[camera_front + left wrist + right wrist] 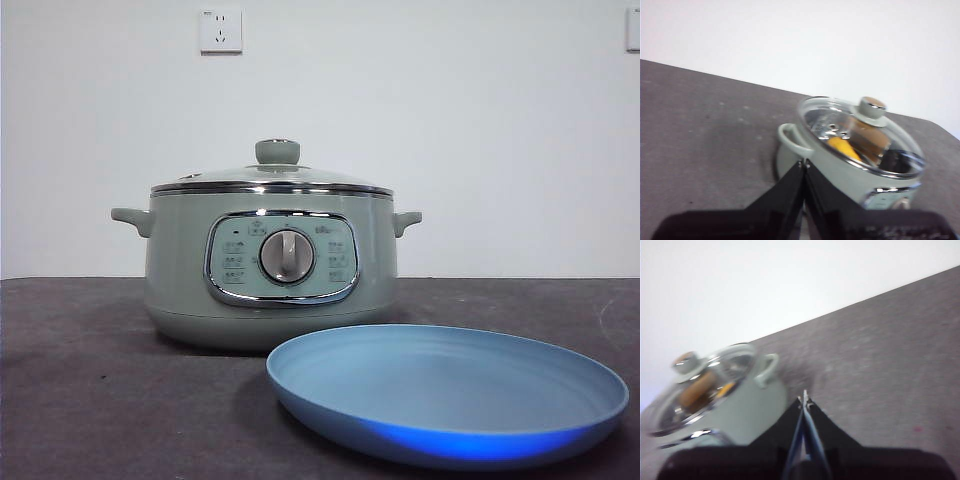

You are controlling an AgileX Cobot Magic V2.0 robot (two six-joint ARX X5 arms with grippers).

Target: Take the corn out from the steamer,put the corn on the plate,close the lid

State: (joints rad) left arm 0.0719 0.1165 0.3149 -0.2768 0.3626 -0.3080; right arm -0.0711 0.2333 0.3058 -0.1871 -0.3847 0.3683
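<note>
**Lid still on, corn waiting inside**

On the dark grey counter, the round sage-green steamer stands closed under its clear glass lid with chrome rim and sage-green knob. The wide, shallow blue plate lies empty just in front of it. Through the glass, the left wrist view shows the yellow-orange corn cob lying inside the pot.

The first step looks to be lifting the lid. That likely calls for a tool spread wide over the knob, closing squarely on it and rising straight up, so the chrome rim clears the pot without dragging.

Neither tool is ready yet. The left tool and right tool are each held well back from the pot, jaws pressed together, holding nothing and touching nothing.
</note>
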